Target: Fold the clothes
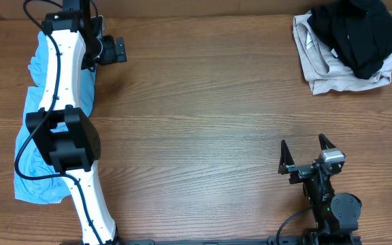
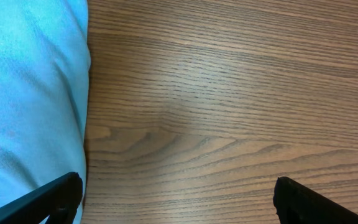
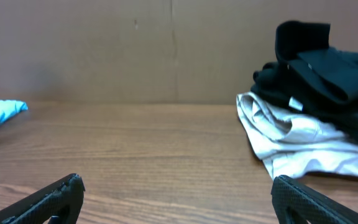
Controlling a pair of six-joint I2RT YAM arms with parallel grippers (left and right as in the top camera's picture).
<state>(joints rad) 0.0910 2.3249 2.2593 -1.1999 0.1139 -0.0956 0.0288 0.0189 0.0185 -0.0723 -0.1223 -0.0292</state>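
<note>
Here the left gripper (image 2: 179, 202), jaws spread and empty, is hovering over bare table (image 1: 203, 102), with the light blue garment (image 1: 38, 68) lying just to its left, stretching lengthwise under that arm. The right gripper (image 1: 302, 146), also spread and empty, is sitting well short of the beige-and-black pile (image 1: 346, 47).

The overhead view looks straight down on the whole table (image 1: 203, 102). The left wrist view looks down from very near at the blue cloth (image 2: 30, 93) edge. The right wrist view sits low and faces across to the pile (image 3: 291, 134). Overhead shows both too.
</note>
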